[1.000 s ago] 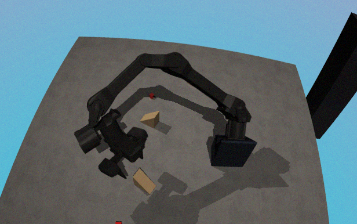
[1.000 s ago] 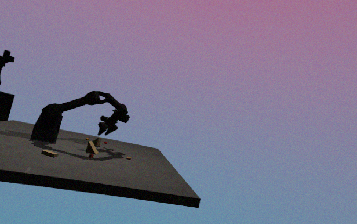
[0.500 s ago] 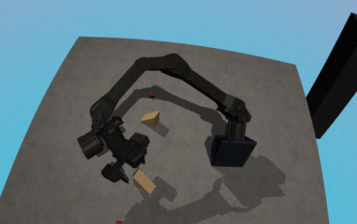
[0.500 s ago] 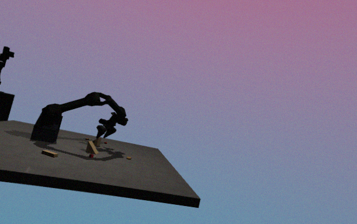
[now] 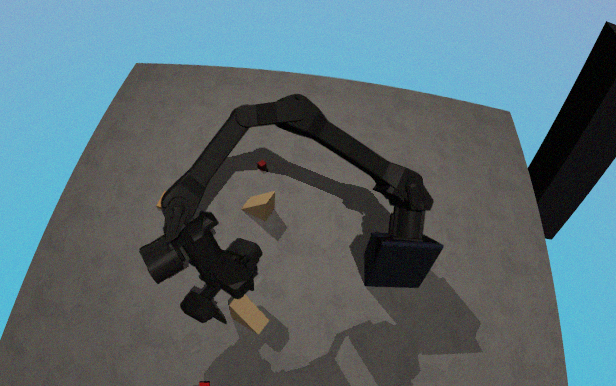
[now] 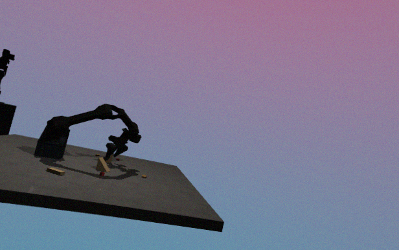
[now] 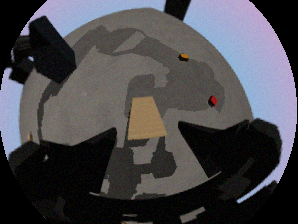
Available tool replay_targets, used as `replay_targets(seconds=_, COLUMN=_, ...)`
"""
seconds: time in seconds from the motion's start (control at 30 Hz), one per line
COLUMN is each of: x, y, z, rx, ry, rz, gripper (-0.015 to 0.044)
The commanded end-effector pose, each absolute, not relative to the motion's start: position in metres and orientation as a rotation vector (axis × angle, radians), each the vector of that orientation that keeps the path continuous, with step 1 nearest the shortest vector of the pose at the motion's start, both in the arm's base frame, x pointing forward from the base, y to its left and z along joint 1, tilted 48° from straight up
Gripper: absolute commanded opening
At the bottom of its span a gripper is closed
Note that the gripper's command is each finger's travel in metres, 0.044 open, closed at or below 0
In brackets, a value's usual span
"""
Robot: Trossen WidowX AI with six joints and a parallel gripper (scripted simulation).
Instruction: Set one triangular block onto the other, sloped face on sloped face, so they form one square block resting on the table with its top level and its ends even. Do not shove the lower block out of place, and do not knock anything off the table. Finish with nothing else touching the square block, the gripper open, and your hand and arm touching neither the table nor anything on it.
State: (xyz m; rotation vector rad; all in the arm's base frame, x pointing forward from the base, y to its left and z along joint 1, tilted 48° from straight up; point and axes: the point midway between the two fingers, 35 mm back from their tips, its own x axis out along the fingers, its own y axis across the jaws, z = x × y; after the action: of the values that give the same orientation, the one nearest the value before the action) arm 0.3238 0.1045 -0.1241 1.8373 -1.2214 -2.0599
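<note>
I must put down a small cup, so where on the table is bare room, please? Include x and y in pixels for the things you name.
Room seems free between the arm's base [image 5: 402, 262] [image 6: 52, 147] [image 7: 52, 52] and the block [image 5: 260, 202] [image 6: 102, 165] near the red cube [image 5: 262, 164] [image 6: 102, 174], also from the base to the table's nearest side edge. Crowded: around the pincer [image 5: 239, 305] [image 6: 111, 157] [image 7: 148, 128], over the other block [image 5: 250, 315] [image 6: 110, 159] [image 7: 146, 119].
</note>
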Motion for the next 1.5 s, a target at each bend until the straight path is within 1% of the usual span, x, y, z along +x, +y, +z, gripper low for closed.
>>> replay_targets(seconds=0.0, x=0.319, y=0.097, z=-0.133, rx=1.816, ry=-1.223, rz=-2.060, gripper=0.0440)
replay_targets(seconds=0.53, x=0.312, y=0.084, z=-0.149, rx=1.815, ry=-1.224, rz=-2.060, gripper=0.0440)
replay_targets(seconds=0.87, x=0.312, y=0.084, z=-0.149, rx=1.815, ry=-1.224, rz=-2.060, gripper=0.0177)
replay_targets(seconds=1.1, x=0.312, y=0.084, z=-0.149, rx=1.815, ry=-1.224, rz=-2.060, gripper=0.0131)
replay_targets(seconds=1.27, x=0.313, y=0.086, z=-0.147, rx=1.819, ry=-1.226, rz=-2.060, gripper=0.0000)
replay_targets(seconds=1.47, x=0.313, y=0.088, z=-0.145, rx=1.823, ry=-1.227, rz=-2.061, gripper=0.0000)
